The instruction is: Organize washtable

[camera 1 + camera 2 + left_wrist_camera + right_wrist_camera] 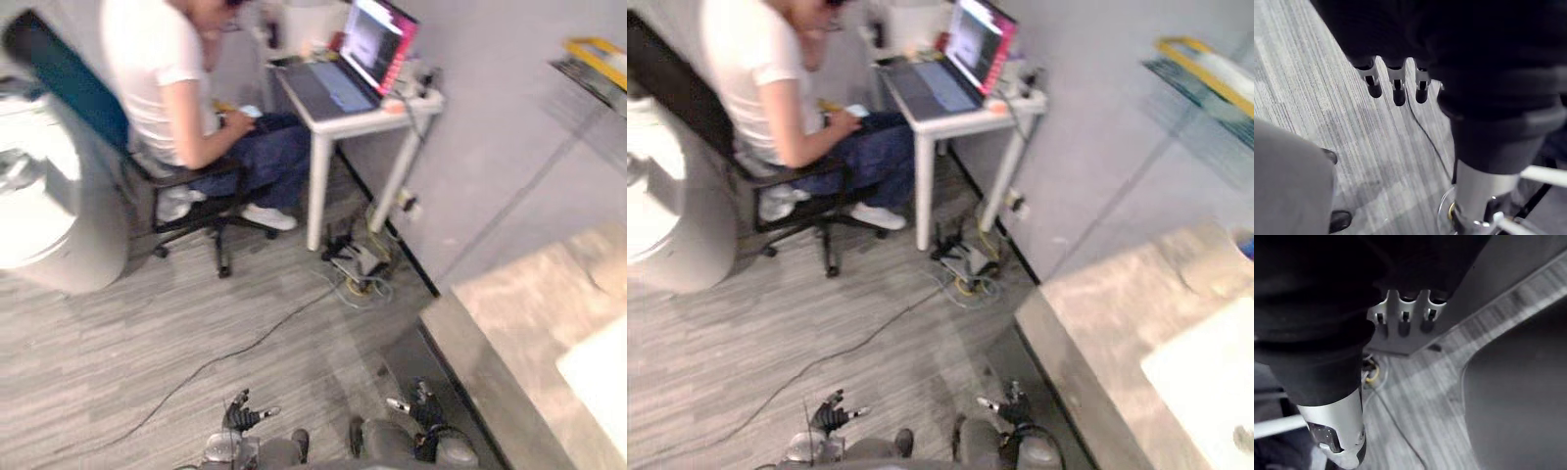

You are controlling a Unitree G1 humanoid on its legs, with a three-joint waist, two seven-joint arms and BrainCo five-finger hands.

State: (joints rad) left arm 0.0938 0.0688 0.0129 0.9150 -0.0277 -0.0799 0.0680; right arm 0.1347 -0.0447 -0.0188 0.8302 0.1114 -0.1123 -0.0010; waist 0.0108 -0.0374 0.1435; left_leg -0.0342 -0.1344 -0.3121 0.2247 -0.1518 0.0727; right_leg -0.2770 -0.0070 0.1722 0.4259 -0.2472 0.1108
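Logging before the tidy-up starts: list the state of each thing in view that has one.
Laptop, open, screen lit.
Chair, occupied by a seated person.
Left hand, open, empty, low over the floor.
Right hand, open, empty, low over the floor.
Washtable, untouched, neither hand on it.

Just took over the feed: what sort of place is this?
Likely an office or lab with a washroom mock-up: a person sits at a desk with a laptop, and a counter with a basin is on the right.
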